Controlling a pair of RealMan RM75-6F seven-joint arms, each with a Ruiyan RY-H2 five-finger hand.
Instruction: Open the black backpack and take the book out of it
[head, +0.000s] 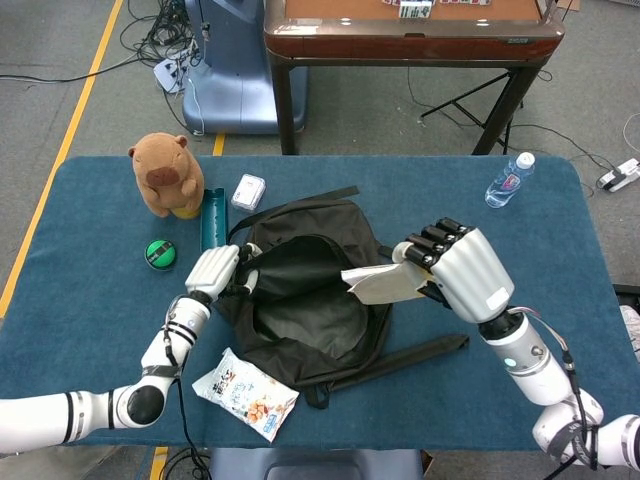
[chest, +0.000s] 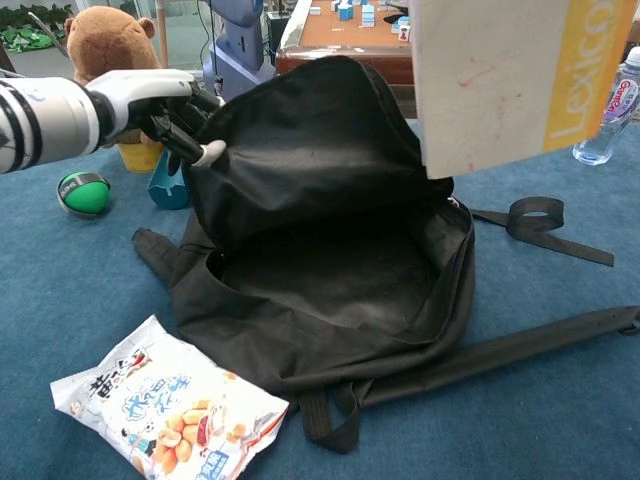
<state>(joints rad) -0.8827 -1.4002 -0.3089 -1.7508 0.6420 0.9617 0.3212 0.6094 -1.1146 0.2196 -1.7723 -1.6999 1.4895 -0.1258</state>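
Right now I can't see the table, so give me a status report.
Left hand grips backpack rim, holding it open. Right hand holds book, lifted clear of the bag. Nothing in the way.

The head view looks steeply down from above the robot's near edge of the table (head: 90, 300), taking in the whole blue top and the floor beyond. The chest view sits low and close, facing forward across the table (chest: 560, 420), looking down on the backpack (chest: 330, 250). Both views share the backpack (head: 310, 290), the snack bag (head: 245, 393) (chest: 165, 410) and the plush toy (head: 165, 175) (chest: 112, 45).
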